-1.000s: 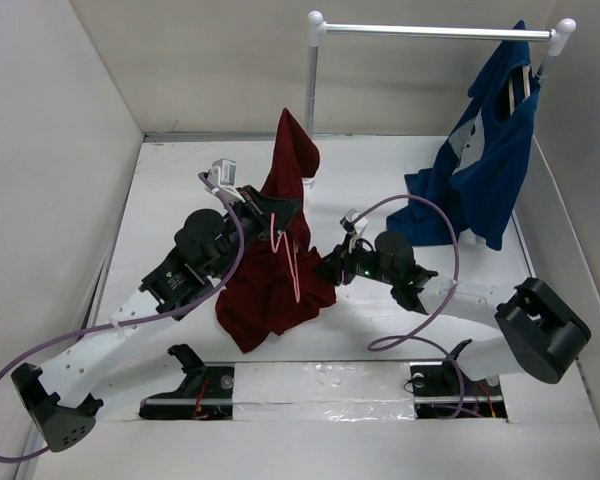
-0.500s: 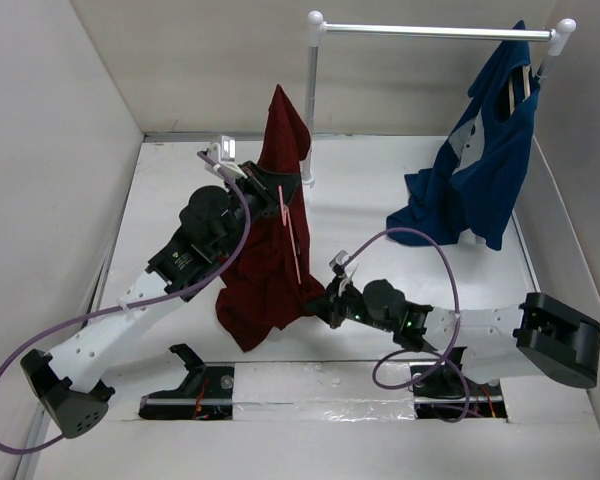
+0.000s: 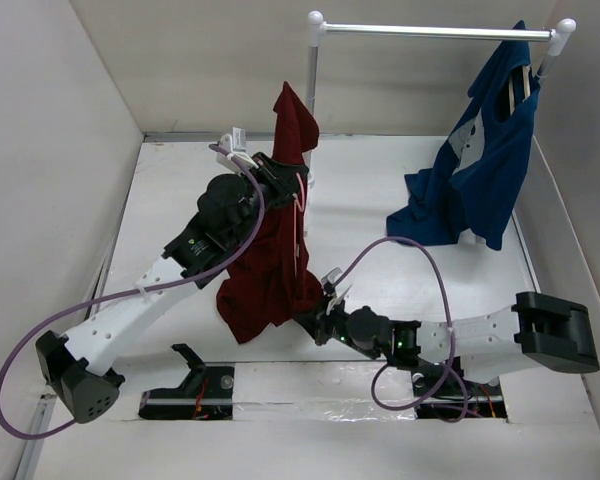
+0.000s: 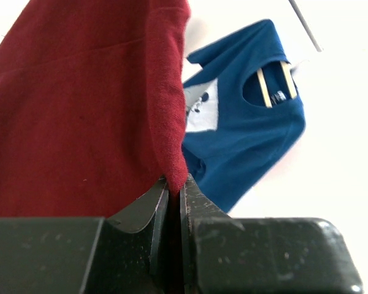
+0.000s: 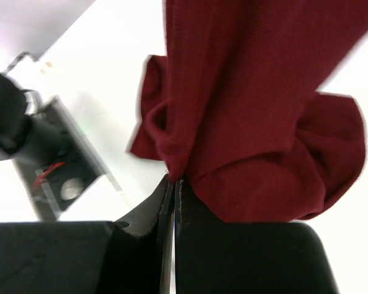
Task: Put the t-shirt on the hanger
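Observation:
The maroon t-shirt (image 3: 270, 260) hangs in a long drape above the table's middle. My left gripper (image 3: 280, 175) holds it up near its top and is shut on a cloth edge (image 4: 175, 177). The thin pink hanger (image 3: 299, 230) shows as a line against the cloth's right side; its hook is hidden. My right gripper (image 3: 315, 312) is low by the shirt's bottom right corner. In the right wrist view its jaws are pressed together on a fold of the t-shirt (image 5: 175, 174).
A white clothes rail (image 3: 430, 32) spans the back right. A navy-blue garment (image 3: 480, 170) hangs from its right end on a pale hanger, also seen in the left wrist view (image 4: 245, 135). White walls (image 3: 60, 150) enclose the table on three sides.
My right gripper dropped toward the near edge, moved left and shut on the t-shirt's lower edge. My left arm carried the shirt's top farther back.

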Tool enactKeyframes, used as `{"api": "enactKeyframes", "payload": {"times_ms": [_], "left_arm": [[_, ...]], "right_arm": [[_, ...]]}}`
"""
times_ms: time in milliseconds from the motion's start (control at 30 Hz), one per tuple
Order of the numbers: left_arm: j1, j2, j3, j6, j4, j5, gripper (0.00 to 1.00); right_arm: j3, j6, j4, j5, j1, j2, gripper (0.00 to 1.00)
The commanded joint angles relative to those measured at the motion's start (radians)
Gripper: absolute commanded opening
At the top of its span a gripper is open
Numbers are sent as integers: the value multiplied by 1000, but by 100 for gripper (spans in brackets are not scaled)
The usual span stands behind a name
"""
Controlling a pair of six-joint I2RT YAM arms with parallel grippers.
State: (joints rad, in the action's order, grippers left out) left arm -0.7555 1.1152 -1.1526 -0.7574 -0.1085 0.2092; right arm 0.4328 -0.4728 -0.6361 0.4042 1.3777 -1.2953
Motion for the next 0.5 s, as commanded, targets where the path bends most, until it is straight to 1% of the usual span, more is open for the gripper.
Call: {"api": "enactKeyframes", "payload": {"times_ms": [0, 33, 133, 200, 300, 400, 467], "left_arm": [[15, -2, 22, -22, -263, 71, 0], [15, 9, 42, -22, -270, 79, 0], [24, 35, 60, -40, -286, 68, 0], [33, 49, 60, -66, -310, 32, 0], [33, 70, 37, -59, -306, -1, 0], [33, 61, 96, -57, -326, -22, 0], [33, 45, 171, -69, -335, -33, 0]], "right_arm": [[73, -20, 156, 96, 93, 63, 0], [89, -23, 220, 110, 104, 80, 0], [113, -17, 283, 122, 124, 160, 0], [118, -20, 315, 131, 124, 203, 0], [115, -27, 329, 174, 124, 231, 0], [171, -24, 415, 189, 124, 270, 0], [240, -6, 489, 190, 124, 310, 0]]}}
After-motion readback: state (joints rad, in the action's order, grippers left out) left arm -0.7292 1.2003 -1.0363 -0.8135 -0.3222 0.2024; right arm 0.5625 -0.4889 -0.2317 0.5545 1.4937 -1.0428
